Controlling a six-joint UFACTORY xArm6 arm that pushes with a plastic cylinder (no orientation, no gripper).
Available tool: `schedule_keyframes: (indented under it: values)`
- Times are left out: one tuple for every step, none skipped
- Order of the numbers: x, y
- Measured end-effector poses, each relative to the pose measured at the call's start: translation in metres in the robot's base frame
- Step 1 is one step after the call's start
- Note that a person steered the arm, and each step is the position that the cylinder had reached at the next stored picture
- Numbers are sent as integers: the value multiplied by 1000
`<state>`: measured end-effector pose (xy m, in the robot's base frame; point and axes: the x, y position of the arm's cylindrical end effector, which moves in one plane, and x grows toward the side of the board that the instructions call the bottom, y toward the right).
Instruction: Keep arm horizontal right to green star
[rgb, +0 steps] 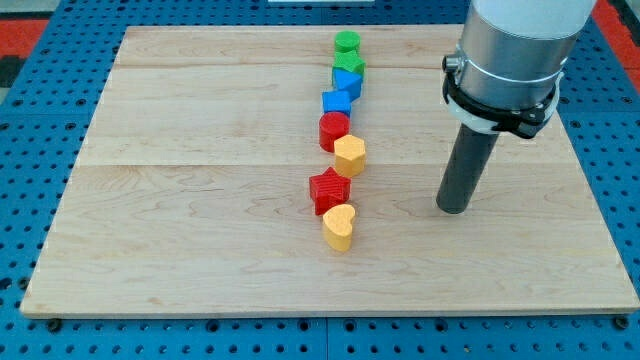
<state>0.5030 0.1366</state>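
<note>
The green star (350, 67) lies near the view's top in a column of blocks on the wooden board (200, 180). A green round block (347, 42) is just above it and a blue block (346, 84) touches it from below. My tip (453, 208) rests on the board well to the right of the column. It is far below the green star's level, about level with the red star (329, 190), and touches no block.
Below the blue block the column runs on with a blue cube (337, 102), a red block (334, 130), a yellow hexagon (349, 155), the red star and a yellow heart (339, 227). A blue pegboard (30, 120) surrounds the board.
</note>
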Motion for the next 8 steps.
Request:
schedule_keyframes:
  values:
    - [0, 0]
    - [0, 2]
    - [2, 2]
    - [-15, 16]
    - [-101, 69]
    - [-171, 65]
    - [-215, 25]
    - [-223, 25]
